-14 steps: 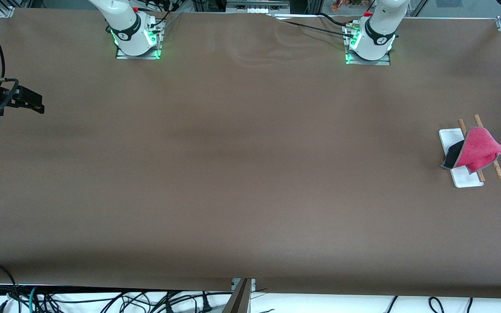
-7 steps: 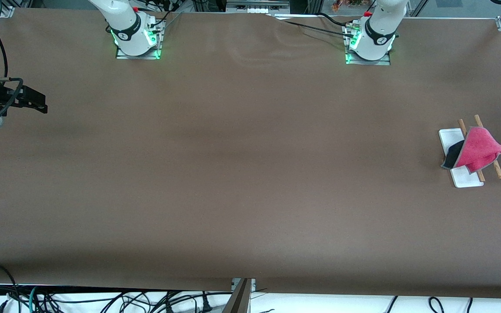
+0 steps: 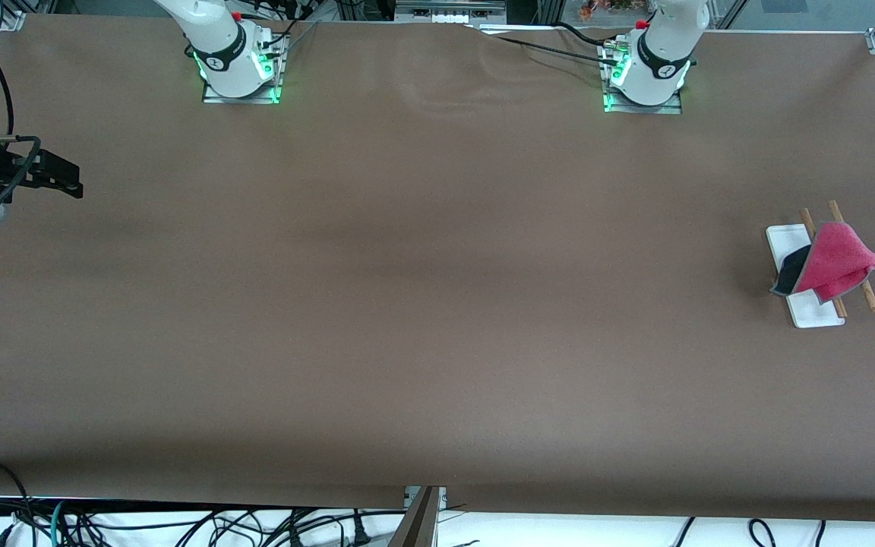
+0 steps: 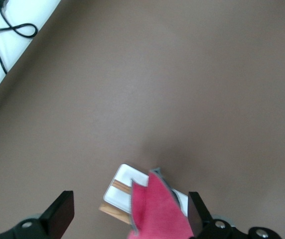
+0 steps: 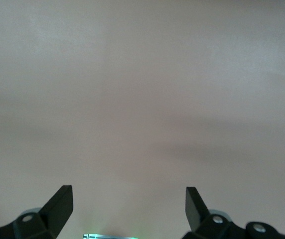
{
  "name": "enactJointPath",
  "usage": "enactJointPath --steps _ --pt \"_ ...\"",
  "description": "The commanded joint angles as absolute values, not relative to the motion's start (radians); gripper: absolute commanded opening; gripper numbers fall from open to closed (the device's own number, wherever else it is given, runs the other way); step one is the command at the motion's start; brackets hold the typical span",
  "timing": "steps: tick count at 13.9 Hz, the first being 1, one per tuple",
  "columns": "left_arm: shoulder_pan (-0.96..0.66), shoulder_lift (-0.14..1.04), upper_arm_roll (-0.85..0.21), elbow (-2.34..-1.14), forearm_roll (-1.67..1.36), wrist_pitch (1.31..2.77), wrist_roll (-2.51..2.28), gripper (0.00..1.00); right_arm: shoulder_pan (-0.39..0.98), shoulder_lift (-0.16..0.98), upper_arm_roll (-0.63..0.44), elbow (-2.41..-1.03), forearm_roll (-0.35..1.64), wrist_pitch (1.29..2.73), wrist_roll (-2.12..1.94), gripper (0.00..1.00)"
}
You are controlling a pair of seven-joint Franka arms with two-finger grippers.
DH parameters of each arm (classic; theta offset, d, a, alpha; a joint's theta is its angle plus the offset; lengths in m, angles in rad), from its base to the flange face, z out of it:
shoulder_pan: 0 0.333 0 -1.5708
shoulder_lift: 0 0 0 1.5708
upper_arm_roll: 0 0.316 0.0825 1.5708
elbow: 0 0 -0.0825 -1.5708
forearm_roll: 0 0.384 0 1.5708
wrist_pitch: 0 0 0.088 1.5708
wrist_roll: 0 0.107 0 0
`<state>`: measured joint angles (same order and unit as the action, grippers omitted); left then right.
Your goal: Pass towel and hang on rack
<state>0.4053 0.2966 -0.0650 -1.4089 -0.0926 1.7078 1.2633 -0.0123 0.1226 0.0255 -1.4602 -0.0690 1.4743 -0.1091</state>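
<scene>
Wide brown tabletop (image 3: 422, 304), and the only things standing on it are down at the left arm's end: the rack (image 3: 806, 308) with the towel (image 3: 836, 262) on it. Cables (image 3: 179, 524) trail below the tabletop's near edge, well apart from the rack. Nothing stands between the rack and either arm's base.

The towel is draped over the rack's two wooden rods (image 3: 870, 300), pink-red side up, a dark grey flap hanging toward the white base. The rod tips poke out on both sides of the cloth. The left wrist view shows the same: pink cloth (image 4: 160, 211) over the white base (image 4: 125, 184) and the rods.

The left end effector (image 4: 127, 219) hangs in the air over the rack, fingers (image 4: 63, 211) spread wide, holding nothing; the cloth lies below, between them. In the front view it is out of frame.

The right end effector (image 3: 65, 182) sits over the tabletop's edge at the right arm's end, well apart from the rack, pointing down. Its fingers (image 5: 60, 201) are spread wide too, holding nothing, only bare brown surface below them.
</scene>
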Motion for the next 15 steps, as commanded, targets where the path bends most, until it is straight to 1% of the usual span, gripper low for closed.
enactJointPath --steps 1,4,6,8,12,15 --pt "0.319 0.106 -0.044 -1.609 -0.046 1.752 1.027 1.00 -0.015 0.117 0.029 -1.454 -0.055 1.462 -0.098 1.00" --pt "0.243 0.031 -0.044 -1.675 -0.020 1.734 0.737 1.00 -0.015 0.117 0.029 -1.454 -0.057 1.463 -0.100 1.00" --pt "0.186 0.014 -0.044 -1.677 -0.020 1.665 0.478 1.00 -0.015 0.117 0.029 -1.454 -0.057 1.465 -0.100 1.00" --pt "0.137 -0.003 -0.046 -1.677 -0.020 1.637 0.256 1.00 -0.017 0.117 0.029 -1.454 -0.057 1.466 -0.101 1.00" --pt "0.094 -0.021 -0.048 -1.678 -0.021 1.597 0.025 1.00 -0.017 0.117 0.029 -1.454 -0.057 1.468 -0.101 1.00" --pt "0.092 -0.008 -0.072 -1.663 -0.032 1.560 -0.003 1.00 -0.017 0.117 0.029 -1.454 -0.057 1.468 -0.101 1.00"
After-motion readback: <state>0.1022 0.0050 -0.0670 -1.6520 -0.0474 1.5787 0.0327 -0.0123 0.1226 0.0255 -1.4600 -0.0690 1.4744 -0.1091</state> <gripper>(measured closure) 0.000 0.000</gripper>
